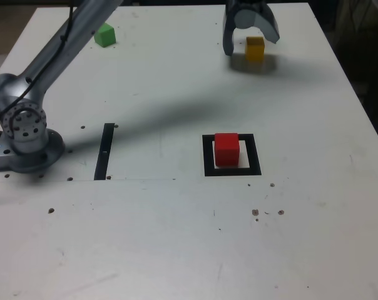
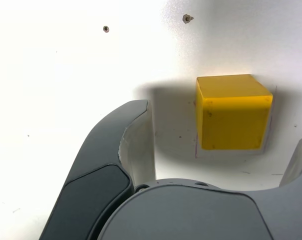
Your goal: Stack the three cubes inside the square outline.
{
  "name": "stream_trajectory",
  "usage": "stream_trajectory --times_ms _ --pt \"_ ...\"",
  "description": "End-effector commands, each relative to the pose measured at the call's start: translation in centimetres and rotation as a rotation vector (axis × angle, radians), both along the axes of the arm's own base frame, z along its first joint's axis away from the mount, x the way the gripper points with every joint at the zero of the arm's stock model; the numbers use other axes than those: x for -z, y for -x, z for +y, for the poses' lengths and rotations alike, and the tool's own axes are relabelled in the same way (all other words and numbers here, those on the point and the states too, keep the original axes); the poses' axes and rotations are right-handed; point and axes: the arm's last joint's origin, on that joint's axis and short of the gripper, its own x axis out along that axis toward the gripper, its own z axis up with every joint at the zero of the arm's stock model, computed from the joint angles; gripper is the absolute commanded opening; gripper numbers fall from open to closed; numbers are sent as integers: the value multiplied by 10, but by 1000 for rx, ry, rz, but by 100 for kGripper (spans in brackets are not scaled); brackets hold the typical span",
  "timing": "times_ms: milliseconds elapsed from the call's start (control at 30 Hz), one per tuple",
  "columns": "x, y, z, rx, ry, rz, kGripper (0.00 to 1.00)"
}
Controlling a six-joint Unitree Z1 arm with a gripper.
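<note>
- White counter (image 1: 176, 237) with a few screw holes and scuffs, dark room around the edges.
- Hand (image 1: 250, 39) sits at the far side of the counter, jaws spread wide, nothing gripped.
- Yellow cube (image 1: 255, 48) is right between the two fingers, resting on the counter; wrist view shows a gap between the cube (image 2: 233, 112) and the one finger (image 2: 116, 165) that's fully visible, so no contact there.
- Red cube (image 1: 226, 149) is inside the square outline (image 1: 232, 170), well apart from the hand, nearer the camera.
- Green cube (image 1: 104, 35) is off at the far corner on the exterior view's left.
- Thin black strip (image 1: 104, 152) lies beside the arm base (image 1: 26, 140), on the exterior view's left of the outline.
</note>
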Motion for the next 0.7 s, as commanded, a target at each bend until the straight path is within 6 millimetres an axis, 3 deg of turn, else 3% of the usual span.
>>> stream_trajectory --times_ms 0,367,667 --pt "4 -3 -1 2 2 5 96" --pt "10 -10 2 -17 -11 0 88" --pt "12 -13 1 -31 -27 2 65"
